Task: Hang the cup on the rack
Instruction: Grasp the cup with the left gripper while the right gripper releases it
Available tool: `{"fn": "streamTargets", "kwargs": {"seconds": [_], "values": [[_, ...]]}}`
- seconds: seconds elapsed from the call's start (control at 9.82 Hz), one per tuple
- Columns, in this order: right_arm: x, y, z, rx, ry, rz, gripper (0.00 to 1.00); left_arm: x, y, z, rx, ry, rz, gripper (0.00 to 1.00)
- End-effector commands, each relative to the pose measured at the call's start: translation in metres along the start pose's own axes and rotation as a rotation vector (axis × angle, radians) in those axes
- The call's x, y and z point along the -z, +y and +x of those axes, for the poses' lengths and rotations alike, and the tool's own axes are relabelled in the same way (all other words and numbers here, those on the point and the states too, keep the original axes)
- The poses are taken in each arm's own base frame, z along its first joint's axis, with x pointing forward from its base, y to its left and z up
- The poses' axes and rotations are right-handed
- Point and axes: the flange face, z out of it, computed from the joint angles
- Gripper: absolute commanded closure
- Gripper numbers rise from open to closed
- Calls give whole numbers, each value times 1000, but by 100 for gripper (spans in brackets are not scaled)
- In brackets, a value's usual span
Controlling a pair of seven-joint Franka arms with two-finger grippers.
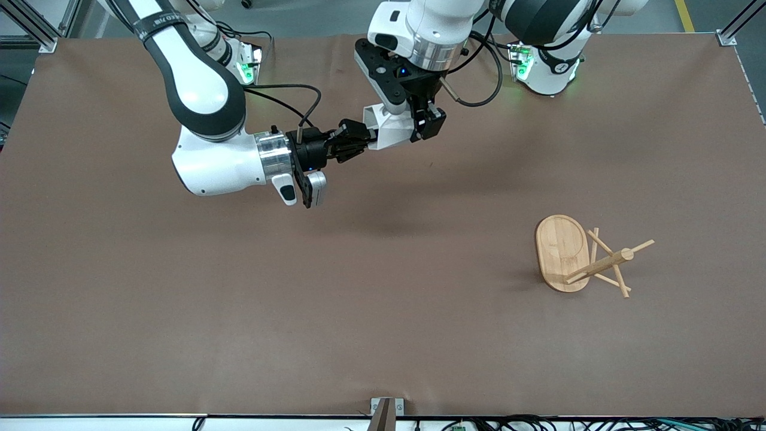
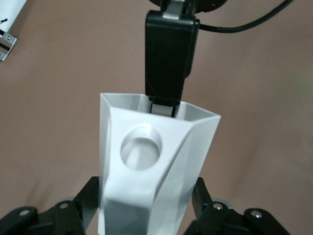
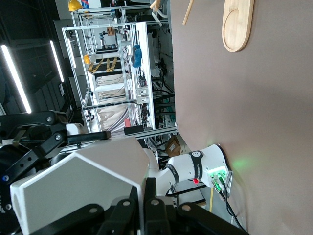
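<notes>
The cup (image 1: 390, 127) hangs in the air over the table (image 1: 119, 299), empty but for one black finger of the right gripper (image 1: 366, 139) dipping into its mouth. The left gripper (image 1: 428, 124) clamps its sides; the right pinches its rim. The rack (image 1: 574, 254) stands upright, well apart from both.

Matt white cup (image 1: 392, 127), bamboo rack (image 1: 573, 254)

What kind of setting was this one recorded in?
Most likely a robotics lab: two arms mounted at a brown table, metal-framed shelving and loose cables. Both grippers hold one white cup; a wooden rack stands upright.
</notes>
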Motion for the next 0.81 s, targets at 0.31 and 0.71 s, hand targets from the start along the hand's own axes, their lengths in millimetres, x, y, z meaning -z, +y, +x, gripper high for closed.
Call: {"fn": "streamTargets", "kwargs": {"seconds": [0.31,0.71], "values": [[8,-31,-7,26,9,27,0,-19,-21,-3,48,-29,10,99],[102,-27,-4,74,132,-190,0,-11,-72,-23,289,-28,33,99]]}}
